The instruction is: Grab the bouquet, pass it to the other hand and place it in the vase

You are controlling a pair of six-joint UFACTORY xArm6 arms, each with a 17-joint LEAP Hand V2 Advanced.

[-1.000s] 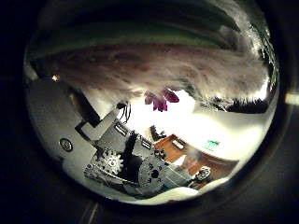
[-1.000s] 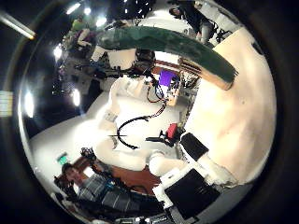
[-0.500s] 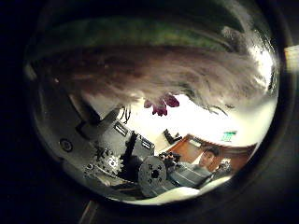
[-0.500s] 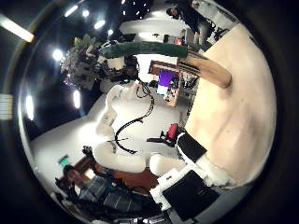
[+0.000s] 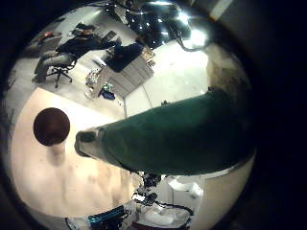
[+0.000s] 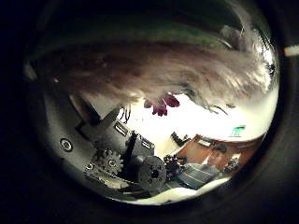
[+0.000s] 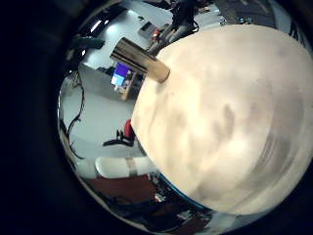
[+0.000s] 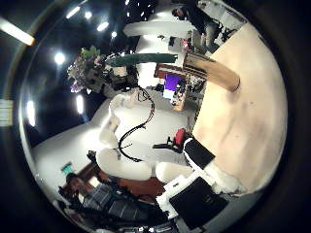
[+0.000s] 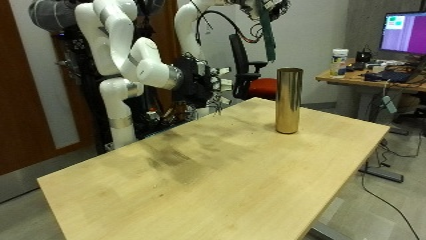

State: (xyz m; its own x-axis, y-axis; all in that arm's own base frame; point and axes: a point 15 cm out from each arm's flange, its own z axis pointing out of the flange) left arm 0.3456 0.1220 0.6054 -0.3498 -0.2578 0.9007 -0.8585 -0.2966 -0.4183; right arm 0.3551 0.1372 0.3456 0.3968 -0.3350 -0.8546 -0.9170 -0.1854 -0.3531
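Observation:
The bouquet [image 9: 268, 38], its stems in a dark green wrap, hangs stems-down above the table, held high by my left hand [image 9: 253, 8], which is shut on it. The wrap [image 5: 177, 134] fills the left little finger side view; pale plumes [image 6: 159, 70] and a purple flower [image 6: 161, 101] show beside my left fingers [image 6: 131, 163]. The tall gold vase [image 9: 286, 100] stands upright on the far part of the table, just below and beside the stems. My right hand [image 9: 200, 86] hangs off the table's far edge, away from the bouquet [image 8: 126, 60] and vase [image 8: 212, 70], holding nothing.
The light wooden table [image 9: 200, 170] stretches toward the camera. Behind the vase are a black office chair [image 9: 240, 55] and a desk with a monitor [image 9: 404, 33]. The dark round shape [image 5: 51, 126] under my left palm is the vase's open mouth.
In the right thumb side view the bouquet has drawn away from my right hand and looks much smaller now. The left thumb side view is nearly unchanged.

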